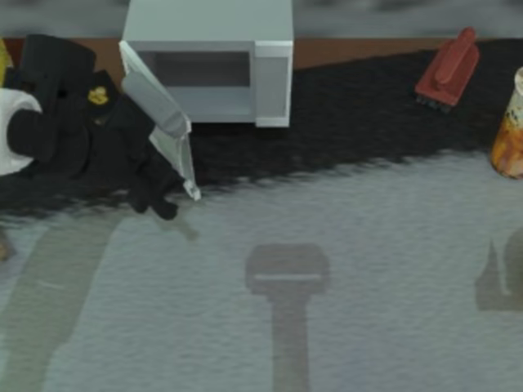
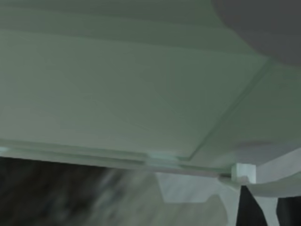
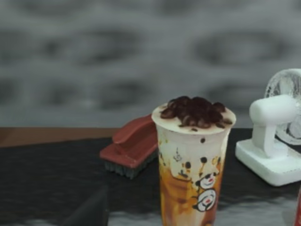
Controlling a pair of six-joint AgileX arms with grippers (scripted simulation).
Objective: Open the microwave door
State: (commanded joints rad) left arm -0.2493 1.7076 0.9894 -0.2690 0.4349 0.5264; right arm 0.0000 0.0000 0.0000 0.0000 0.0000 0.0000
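The silver-white microwave (image 1: 208, 33) stands at the back of the table, left of centre, its grey interior (image 1: 204, 82) showing beside the control strip (image 1: 273, 82). The microwave door (image 1: 159, 114) is swung wide open toward the front left. My left gripper (image 1: 163, 200) is at the door's free edge, open beside it. The pale door panel (image 2: 117, 94) fills the left wrist view, and dark fingers (image 2: 250, 209) flank a light strip at the door's edge. My right gripper (image 3: 94, 212) is out of the top view; it shows only as a dark tip in the right wrist view.
A red brush (image 1: 448, 72) lies at the back right on the black mat (image 1: 368, 106). A milk-tea cup (image 1: 511, 131) stands at the right edge. The right wrist view shows the cup (image 3: 193, 160), the brush (image 3: 131, 146) and a white fan (image 3: 277, 141).
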